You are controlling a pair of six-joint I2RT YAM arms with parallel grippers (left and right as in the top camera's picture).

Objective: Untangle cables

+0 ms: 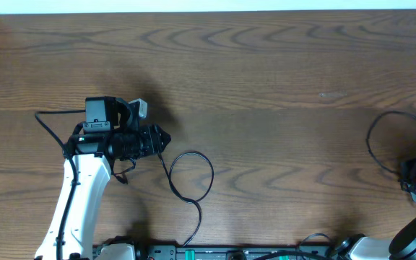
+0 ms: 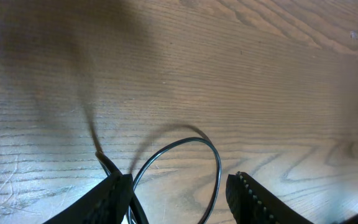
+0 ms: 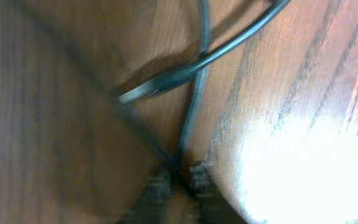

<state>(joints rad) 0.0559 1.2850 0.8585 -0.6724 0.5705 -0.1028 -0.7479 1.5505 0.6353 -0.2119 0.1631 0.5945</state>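
Nearest the base rail (image 1: 193,253), a black cable (image 1: 212,173) comes off the table's (image 1: 266,58) near edge, nearward and to the right of the left gripper (image 1: 163,139). It rises into one open loop lying flat just nearward-right of that gripper. From the loop the strand runs back up to the gripper's tips. Left wrist view: left gripper (image 2: 179,183) released, jaws standing well apart. The cable (image 2: 218,163) loop sits ahead of the gap. One strand passes against the inner side of the left-hand finger (image 2: 114,194), and nothing is pinched between the pair. The white arm link (image 1: 78,195) trails nearward-left of the gripper. Well apart to the right of the left gripper, at the table's right edge: right gripper (image 1: 412,180), with a dark cord (image 1: 369,139) arcing in a loose loop on its far side. Right wrist view is blurred. Right gripper (image 3: 182,177) clenched, tips together, a strand of the cord (image 3: 191,112) running straight into them, so it looks to be gripped. A thicker plug end (image 3: 138,93) lies across that strand, beyond the tips. Farther from the left gripper: bare wood grain.
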